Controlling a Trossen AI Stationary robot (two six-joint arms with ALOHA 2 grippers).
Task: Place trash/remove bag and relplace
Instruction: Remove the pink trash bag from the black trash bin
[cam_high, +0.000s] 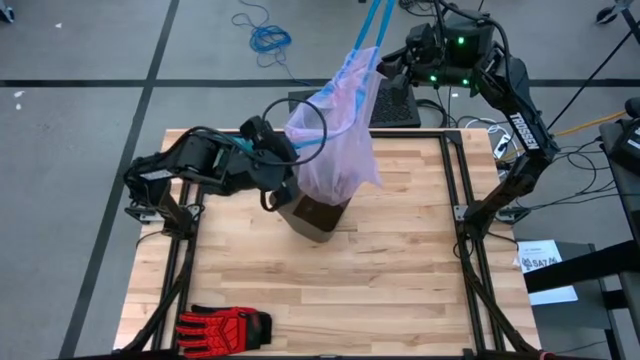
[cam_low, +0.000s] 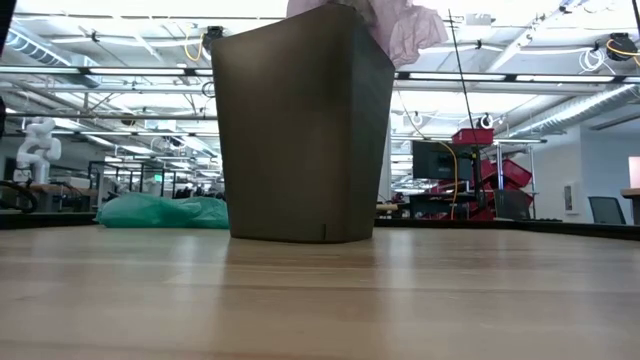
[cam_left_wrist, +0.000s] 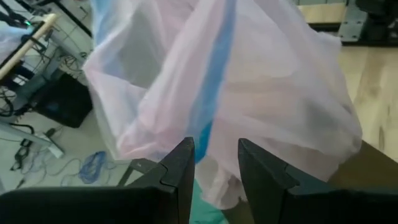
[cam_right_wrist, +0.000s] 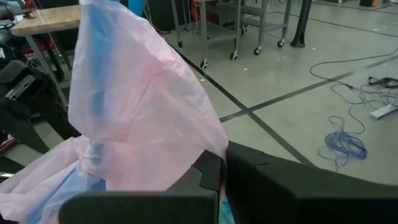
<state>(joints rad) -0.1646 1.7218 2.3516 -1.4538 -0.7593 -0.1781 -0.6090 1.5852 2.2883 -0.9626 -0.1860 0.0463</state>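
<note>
Bag (cam_high: 340, 125) hangs stretched above the dark bin (cam_high: 318, 216) near table centre, its bottom at the bin mouth, blue drawstrings (cam_high: 372, 25) running up out of frame. R gripper (cam_right_wrist: 221, 180) is high behind the table's far edge, jaws pinched together on the pink film. L gripper (cam_left_wrist: 216, 165) is beside the bag, jaws apart, film right in front of them. White lettering on R arm (cam_high: 520, 130) reads TROSSEN. Red glove (cam_high: 225, 326) at the near edge.
</note>
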